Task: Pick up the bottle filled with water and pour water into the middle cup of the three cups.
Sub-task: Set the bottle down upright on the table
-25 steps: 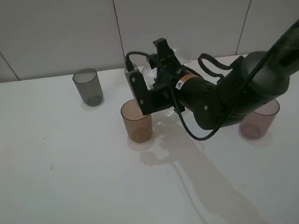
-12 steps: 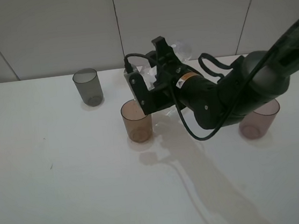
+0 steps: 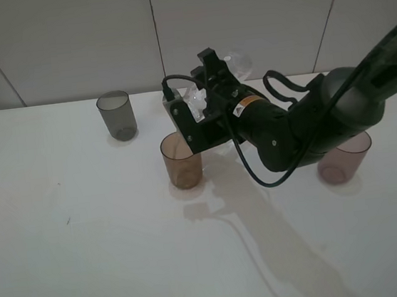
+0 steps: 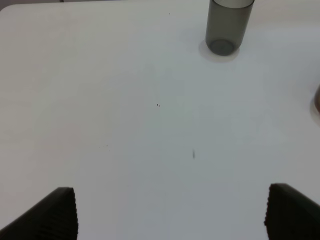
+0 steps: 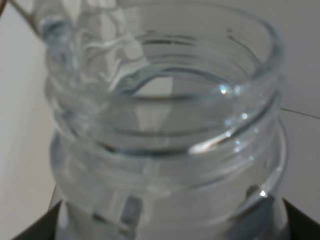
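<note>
My right gripper [image 3: 206,106] is shut on the clear bottle [image 3: 235,62] and holds it tilted, neck down toward the left, just above and behind the amber-brown middle cup [image 3: 181,162]. The right wrist view is filled by the bottle's open threaded neck [image 5: 165,125], with water inside. The smoky grey cup [image 3: 116,115] stands at the back left. The pinkish-mauve cup [image 3: 345,160] stands at the right, partly hidden by my right arm. My left gripper [image 4: 172,215] is open and empty above the bare table, out of the exterior view.
The white table [image 3: 87,240] meets a pale tiled wall at the back. In the left wrist view the grey cup [image 4: 227,25] stands far ahead, and a sliver of the amber cup [image 4: 317,102] shows at the edge.
My right gripper has rotated further, lifting the bottle's base higher and tipping its neck more toward the amber cup. The cups have not moved.
</note>
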`<state>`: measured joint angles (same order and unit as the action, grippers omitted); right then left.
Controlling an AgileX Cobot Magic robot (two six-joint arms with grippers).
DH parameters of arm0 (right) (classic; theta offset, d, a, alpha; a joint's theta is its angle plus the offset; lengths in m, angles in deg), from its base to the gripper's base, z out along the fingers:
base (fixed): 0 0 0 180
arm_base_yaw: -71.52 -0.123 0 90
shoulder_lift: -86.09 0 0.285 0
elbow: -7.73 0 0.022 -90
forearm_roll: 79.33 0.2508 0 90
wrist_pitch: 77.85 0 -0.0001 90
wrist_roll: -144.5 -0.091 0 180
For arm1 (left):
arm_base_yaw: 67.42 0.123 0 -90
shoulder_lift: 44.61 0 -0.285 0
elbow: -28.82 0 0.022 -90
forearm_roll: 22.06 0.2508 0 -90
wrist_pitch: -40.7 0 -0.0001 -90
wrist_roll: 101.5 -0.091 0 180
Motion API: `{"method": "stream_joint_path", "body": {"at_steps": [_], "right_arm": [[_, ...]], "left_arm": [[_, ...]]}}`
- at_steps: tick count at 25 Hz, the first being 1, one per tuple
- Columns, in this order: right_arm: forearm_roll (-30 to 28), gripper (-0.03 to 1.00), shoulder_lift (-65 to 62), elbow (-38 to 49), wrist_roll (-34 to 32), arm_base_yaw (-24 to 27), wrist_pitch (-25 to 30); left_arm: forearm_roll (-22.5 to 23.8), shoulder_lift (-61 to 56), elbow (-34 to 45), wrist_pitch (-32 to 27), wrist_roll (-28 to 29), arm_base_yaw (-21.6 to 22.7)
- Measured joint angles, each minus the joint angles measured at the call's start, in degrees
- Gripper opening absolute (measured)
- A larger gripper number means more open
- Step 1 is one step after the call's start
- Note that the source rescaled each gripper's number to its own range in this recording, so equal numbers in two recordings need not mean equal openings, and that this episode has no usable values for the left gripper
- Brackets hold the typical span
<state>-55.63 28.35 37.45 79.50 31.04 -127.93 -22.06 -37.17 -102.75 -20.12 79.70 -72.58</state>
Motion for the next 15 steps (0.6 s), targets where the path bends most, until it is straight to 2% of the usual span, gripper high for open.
{"method": "stream_joint_path", "body": {"at_steps": [15], "right_arm": [[-0.70, 0.02, 0.00, -0.07, 5.40, 0.00, -0.95]], "left_arm": [[0.00, 0.00, 0.00, 0.00, 0.00, 0.00]]}}
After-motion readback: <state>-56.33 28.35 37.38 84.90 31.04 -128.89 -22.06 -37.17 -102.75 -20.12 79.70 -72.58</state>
